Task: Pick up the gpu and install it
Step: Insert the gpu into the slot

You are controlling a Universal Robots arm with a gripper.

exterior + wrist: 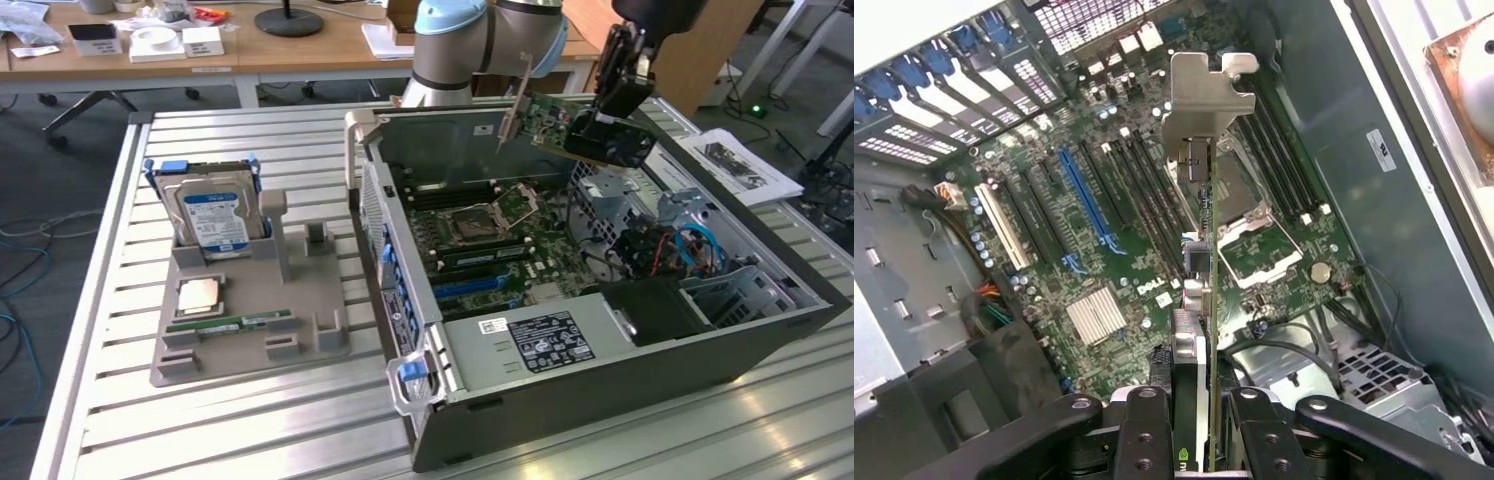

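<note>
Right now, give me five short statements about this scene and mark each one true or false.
1. The gripper is shut on the gpu, holding it above the computer case. True.
2. The gpu sits in the blue slot. False: it hangs clear above the motherboard.
3. The hard drive stands upright in the grey holder. True.
4. The green memory stick is in the gripper. False: it lies flat on the grey holder.
5. The computer case is closed. False: its side is open, showing the motherboard.
</note>
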